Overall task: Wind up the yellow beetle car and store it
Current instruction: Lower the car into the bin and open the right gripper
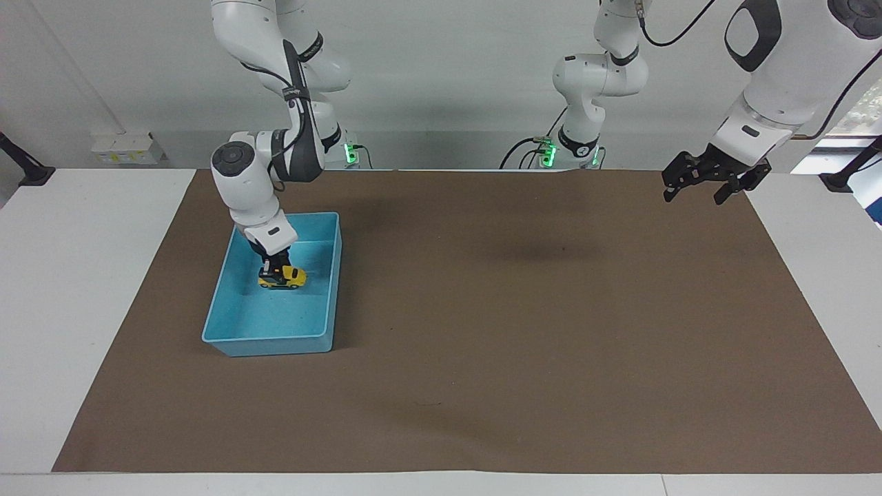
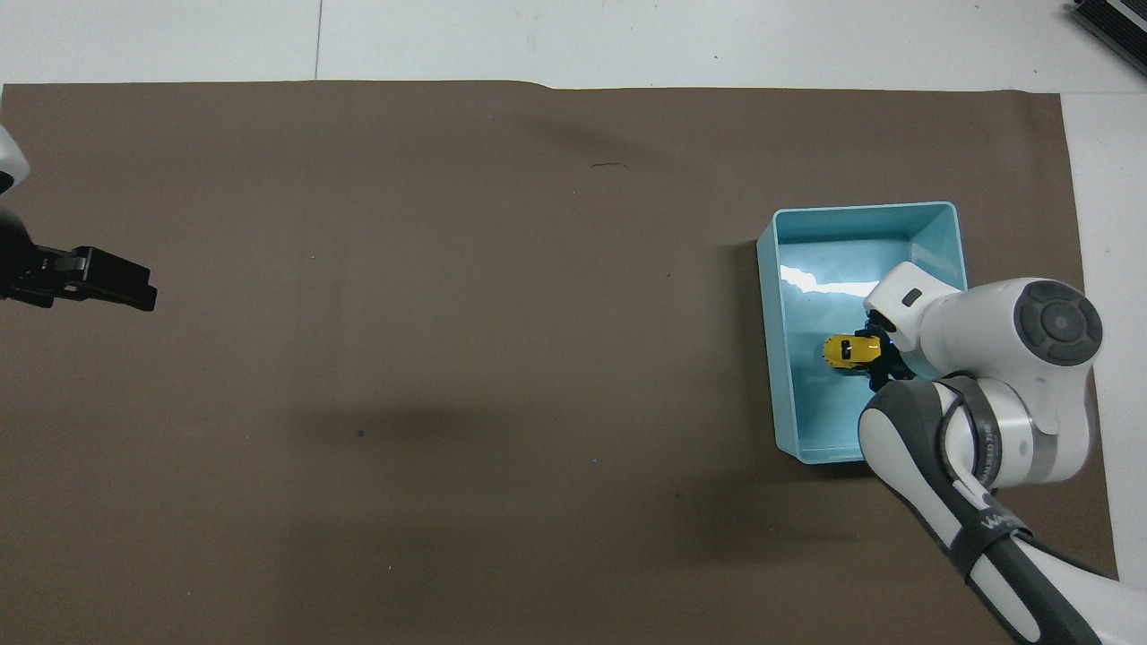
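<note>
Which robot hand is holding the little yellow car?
The right gripper, down inside the blue bin, holds the yellow car. The left gripper hangs open, holding nothing.

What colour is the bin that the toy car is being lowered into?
Light blue: the open rectangular plastic bin, clearest in the facing view.

Even bright overhead light. Soft arm shadows on brown mat [image 1: 524,331]. White glare patch on bin [image 2: 772,358] floor just beside right gripper [image 2: 874,351]. Focus sharp.

Yellow beetle car [image 1: 282,277] [image 2: 847,351]: tiny, rounded, bright yellow, dark windows and wheels. Upright, held low inside the light blue bin [image 1: 234,324] [image 2: 772,358], gripped at one end.
</note>
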{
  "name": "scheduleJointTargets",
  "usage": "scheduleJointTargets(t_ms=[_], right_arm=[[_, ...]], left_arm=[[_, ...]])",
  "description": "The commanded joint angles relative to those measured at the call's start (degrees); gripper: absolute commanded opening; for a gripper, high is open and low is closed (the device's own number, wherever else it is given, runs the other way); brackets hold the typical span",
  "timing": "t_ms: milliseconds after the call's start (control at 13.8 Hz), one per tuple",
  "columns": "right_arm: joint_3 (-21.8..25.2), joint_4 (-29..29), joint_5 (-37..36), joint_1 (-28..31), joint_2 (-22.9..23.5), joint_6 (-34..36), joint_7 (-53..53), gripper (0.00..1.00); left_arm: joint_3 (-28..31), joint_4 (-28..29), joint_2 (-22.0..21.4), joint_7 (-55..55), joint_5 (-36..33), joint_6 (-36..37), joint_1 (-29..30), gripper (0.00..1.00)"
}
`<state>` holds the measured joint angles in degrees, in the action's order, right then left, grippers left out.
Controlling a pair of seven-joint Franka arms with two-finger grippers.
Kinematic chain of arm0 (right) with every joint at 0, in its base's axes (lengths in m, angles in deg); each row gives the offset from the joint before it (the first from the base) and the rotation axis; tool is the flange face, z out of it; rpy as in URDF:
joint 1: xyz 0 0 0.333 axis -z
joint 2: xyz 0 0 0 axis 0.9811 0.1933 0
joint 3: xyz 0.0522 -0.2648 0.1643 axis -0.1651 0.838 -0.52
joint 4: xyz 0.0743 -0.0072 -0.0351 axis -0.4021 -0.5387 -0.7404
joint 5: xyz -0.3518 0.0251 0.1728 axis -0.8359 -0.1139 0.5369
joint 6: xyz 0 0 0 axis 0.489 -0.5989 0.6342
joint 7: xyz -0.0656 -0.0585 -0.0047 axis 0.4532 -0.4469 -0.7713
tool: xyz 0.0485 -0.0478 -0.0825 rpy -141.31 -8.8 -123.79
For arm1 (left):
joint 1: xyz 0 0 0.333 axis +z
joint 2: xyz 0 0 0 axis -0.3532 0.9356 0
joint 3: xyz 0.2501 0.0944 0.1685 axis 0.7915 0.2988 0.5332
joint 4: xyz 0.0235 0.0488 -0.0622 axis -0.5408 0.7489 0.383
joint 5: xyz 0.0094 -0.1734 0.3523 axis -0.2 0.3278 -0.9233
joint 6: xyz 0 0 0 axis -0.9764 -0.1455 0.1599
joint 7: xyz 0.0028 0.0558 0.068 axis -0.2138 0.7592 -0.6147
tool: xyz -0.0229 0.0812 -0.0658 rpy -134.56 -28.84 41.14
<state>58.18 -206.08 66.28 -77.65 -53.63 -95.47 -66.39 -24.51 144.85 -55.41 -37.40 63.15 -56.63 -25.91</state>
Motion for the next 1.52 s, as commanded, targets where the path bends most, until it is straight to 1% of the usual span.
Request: scheduleJointTargets(t_ms=[0, 72, 145, 362, 434, 724, 941, 1086, 1231, 1448], right_arm=[[-0.6, -0.8, 0.3, 1.0, -0.3, -0.8, -0.8, 0.19], [-0.6, -0.7, 0.5, 0.7, -0.3, -0.3, 0.6, 0.68], [-0.6, -0.6, 0.5, 0.4, -0.3, -0.2, 2.2, 1.0], [-0.8, 0.4, 0.5, -0.4, -0.4, 0.1, 4.9, 1.0], [-1.1, 1.3, 0.5, -0.4, -0.4, 1.1, 5.5, 1.0], [-1.3, 9.3, 1.8, -0.4, -0.5, 11.1, 7.8, 1.0], [-1.3, 12.9, 5.7, -0.3, -0.8, 14.6, 13.0, 1.0], [-1.4, 15.3, 6.0, -0.3, -1.1, 16.9, 19.8, 1.0], [-1.3, 17.9, 5.9, -0.1, -1.8, 20.7, 28.8, 1.0], [-0.7, 23.6, 4.9, 0.2, -3.5, 29.8, 43.1, 1.0]], left_arm=[[-0.6, 0.8, -1.0, -0.4, -0.5, 0.4, 0.7, 1.0], [-0.5, 0.8, -1.0, -0.4, -0.5, 0.4, 0.8, 1.0], [-0.5, 0.8, -1.0, -0.4, -0.5, 0.4, 0.7, 1.0], [-0.5, 0.8, -1.0, -0.4, -0.5, 0.4, 0.7, 1.0], [-0.6, 0.8, -1.0, -0.4, -0.5, 0.4, 0.7, 1.0], [-0.6, 0.8, -1.0, -0.4, -0.5, 0.4, 0.7, 1.0], [-0.6, 0.8, -1.0, -0.4, -0.5, 0.4, 0.7, 1.0], [-0.6, 0.8, -1.0, -0.4, -0.5, 0.4, 0.8, 1.0], [-0.6, 0.8, -1.0, -0.4, -0.5, 0.4, 0.8, 1.0], [-0.6, 0.8, -1.0, -0.4, -0.5, 0.4, 0.7, 1.0]])
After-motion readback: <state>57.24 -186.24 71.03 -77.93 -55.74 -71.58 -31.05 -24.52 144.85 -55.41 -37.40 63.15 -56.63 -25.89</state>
